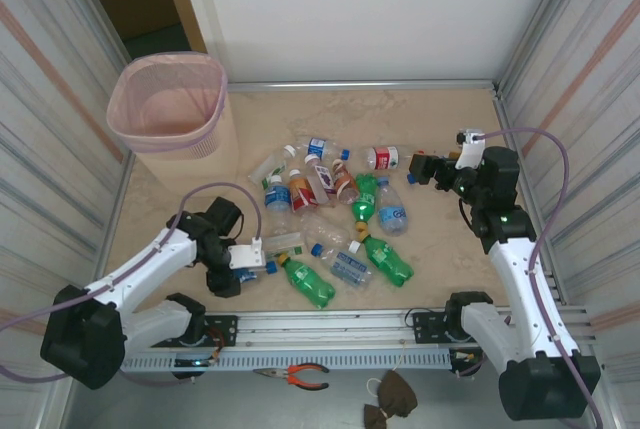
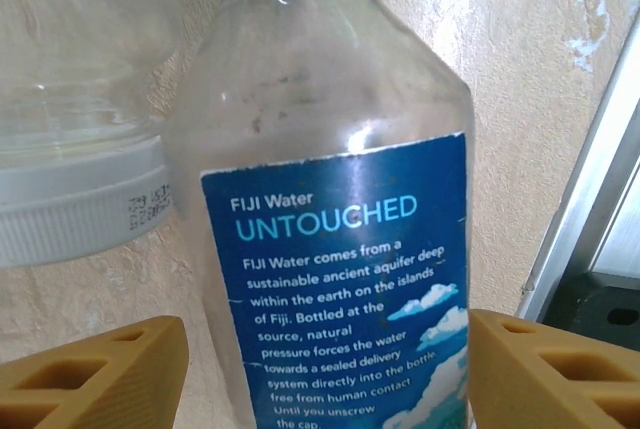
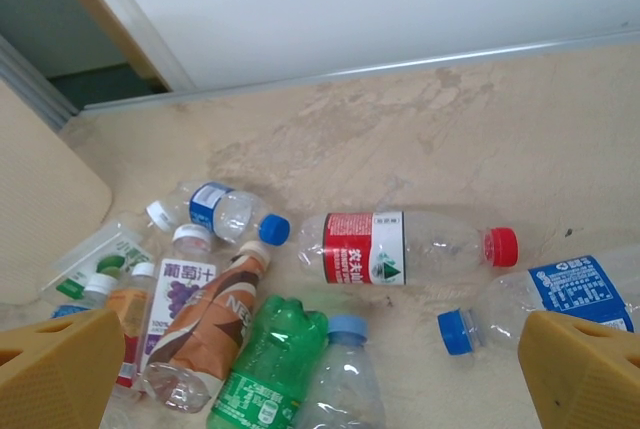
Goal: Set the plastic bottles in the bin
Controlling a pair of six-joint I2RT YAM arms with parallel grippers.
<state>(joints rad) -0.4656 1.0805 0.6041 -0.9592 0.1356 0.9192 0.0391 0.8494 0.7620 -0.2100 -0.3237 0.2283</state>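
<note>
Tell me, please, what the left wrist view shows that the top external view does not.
Left wrist: the clear bottle up close between the left hand's fingers, its blue Fiji label readable. Top external: the pink bin at the far left, the scattered plastic bottles, the open right hand, and pliers near the arm bases. Both: that bottle at the left hand, lying on the marbled table.

pliers [image 1: 300, 377]: orange handles, near edge | brown cloth item [image 1: 392, 396]: right of pliers | table [image 1: 450, 129]: beige, marbled
</note>
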